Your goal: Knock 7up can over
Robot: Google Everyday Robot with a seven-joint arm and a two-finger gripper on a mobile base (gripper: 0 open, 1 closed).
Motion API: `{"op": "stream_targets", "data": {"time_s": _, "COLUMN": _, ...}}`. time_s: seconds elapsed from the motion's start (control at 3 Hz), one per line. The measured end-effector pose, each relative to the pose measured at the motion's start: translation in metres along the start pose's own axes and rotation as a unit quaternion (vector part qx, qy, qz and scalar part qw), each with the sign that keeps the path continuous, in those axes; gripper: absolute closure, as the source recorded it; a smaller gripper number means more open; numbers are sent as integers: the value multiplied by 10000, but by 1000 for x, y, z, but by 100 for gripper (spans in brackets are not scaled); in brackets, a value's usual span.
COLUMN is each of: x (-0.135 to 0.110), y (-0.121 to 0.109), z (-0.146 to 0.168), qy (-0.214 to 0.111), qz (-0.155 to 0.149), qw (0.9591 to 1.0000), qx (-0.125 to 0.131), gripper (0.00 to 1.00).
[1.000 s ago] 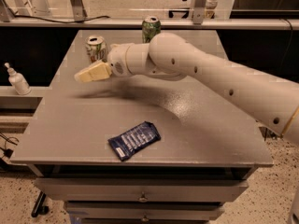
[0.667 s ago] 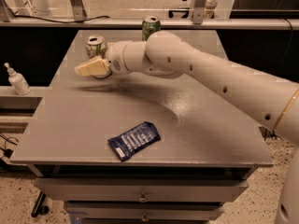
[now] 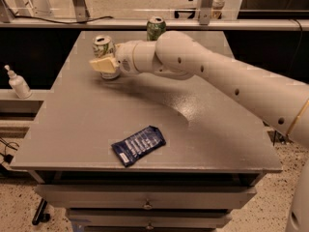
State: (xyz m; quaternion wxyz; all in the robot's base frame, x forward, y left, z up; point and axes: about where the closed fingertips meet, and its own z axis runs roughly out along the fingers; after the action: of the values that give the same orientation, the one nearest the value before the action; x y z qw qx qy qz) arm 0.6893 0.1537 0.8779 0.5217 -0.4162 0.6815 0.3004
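The 7up can (image 3: 103, 46), white and silver with green lettering and a silver top, stands upright at the back left of the grey table (image 3: 72, 124). My gripper (image 3: 103, 65) is closing around its lower half, one finger in front and one behind, and hides that part of the can. The white arm (image 3: 217, 76) reaches in from the right across the table.
A darker green can (image 3: 155, 28) stands upright at the table's back edge, right of the 7up can. A blue snack packet (image 3: 138, 144) lies flat near the front edge. A white pump bottle (image 3: 18, 83) stands on a ledge left of the table.
My gripper has partly closed around the 7up can. The can still stands upright.
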Motion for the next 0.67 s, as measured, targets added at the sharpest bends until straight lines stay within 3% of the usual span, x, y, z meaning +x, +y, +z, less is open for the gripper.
{"op": "stream_targets", "data": {"time_s": 0.33, "x": -3, "y": -12, "z": -16, "qy": 54, "qz": -95, "qw": 9999, "qx": 92, "gripper": 89}}
{"op": "stream_targets", "data": {"time_s": 0.67, "x": -10, "y": -31, "z": -40, "qy": 172, "qz": -256, "qw": 9994, "qx": 163, "gripper": 100}}
